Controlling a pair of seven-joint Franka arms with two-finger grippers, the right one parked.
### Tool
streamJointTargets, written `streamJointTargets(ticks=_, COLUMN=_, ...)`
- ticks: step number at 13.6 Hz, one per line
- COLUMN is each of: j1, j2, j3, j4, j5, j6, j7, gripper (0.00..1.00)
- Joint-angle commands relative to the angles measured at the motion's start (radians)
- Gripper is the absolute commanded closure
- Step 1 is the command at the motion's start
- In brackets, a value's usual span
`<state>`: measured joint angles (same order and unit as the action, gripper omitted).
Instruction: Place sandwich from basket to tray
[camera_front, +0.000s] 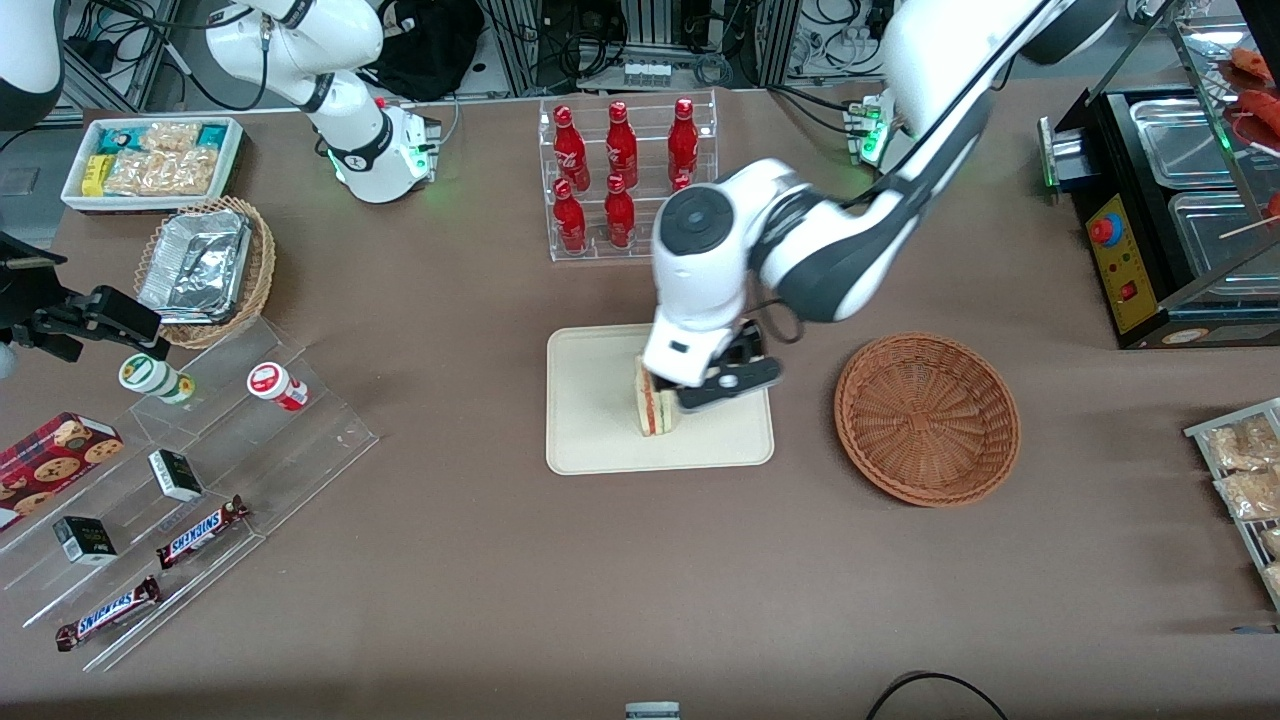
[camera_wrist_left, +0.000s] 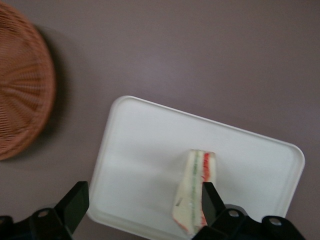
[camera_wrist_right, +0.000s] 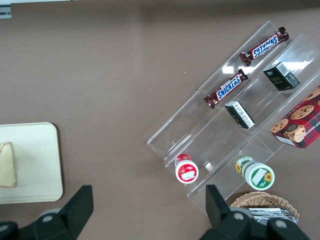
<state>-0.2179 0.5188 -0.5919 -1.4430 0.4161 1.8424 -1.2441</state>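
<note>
The sandwich (camera_front: 652, 405) stands on its edge on the cream tray (camera_front: 600, 440), its red and green layers facing the front camera. My left gripper (camera_front: 690, 390) hangs high over the tray. In the wrist view the gripper (camera_wrist_left: 142, 197) is open wide. One finger (camera_wrist_left: 210, 200) overlaps the red side of the sandwich (camera_wrist_left: 192, 190) in the view but is high above it, and the other finger (camera_wrist_left: 75, 202) is out past the rim of the tray (camera_wrist_left: 150, 145). The reddish-brown basket (camera_front: 927, 417) sits beside the tray, toward the working arm's end, with nothing in it.
A clear rack of red bottles (camera_front: 625, 175) stands farther from the front camera than the tray. A clear stepped shelf with snack bars and cups (camera_front: 190, 470) and a foil-tray basket (camera_front: 205, 270) lie toward the parked arm's end. A black appliance (camera_front: 1160, 200) stands toward the working arm's end.
</note>
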Motion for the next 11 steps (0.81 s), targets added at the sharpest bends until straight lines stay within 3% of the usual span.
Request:
streamJointTargets(ticks=1, j1=0.092, j2=-0.132, j3=0.0, j4=-0.053, j5=-0.051, j6=-0.089, j7=0.009, gripper=0.01)
streamJointTargets(ticks=7, j1=0.308, j2=-0.322, j3=0.001, j4=-0.045, j5=-0.212, j6=-0.34, j7=0.401, gripper=0.01)
streamJointTargets(ticks=11, j1=0.414, j2=-0.378, j3=0.004, j4=-0.045, j5=-0.241, j6=-0.406, j7=0.575, gripper=0.01)
